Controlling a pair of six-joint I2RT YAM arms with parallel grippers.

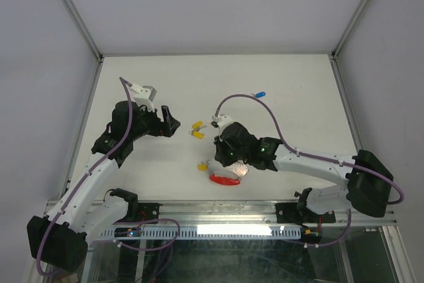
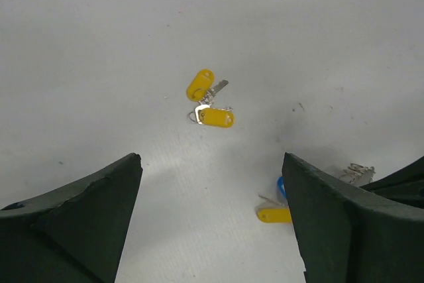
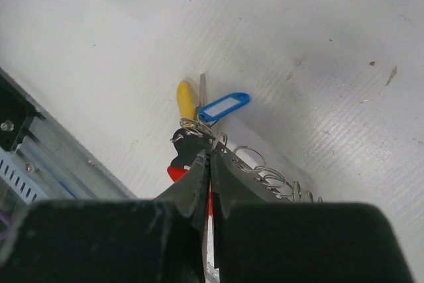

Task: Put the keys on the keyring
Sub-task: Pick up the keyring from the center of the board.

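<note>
Two yellow-capped keys lie side by side on the white table, also seen from above. My left gripper hovers just left of them, open, with nothing between its fingers. A lone blue key lies farther back. My right gripper is shut on the keyring, whose red strip shows below the jaws. A yellow key and a blue key hang at the keyring's rings.
The metal rail at the table's near edge runs close in front of the right gripper. White walls enclose the table on three sides. The right arm's purple cable arcs over the middle.
</note>
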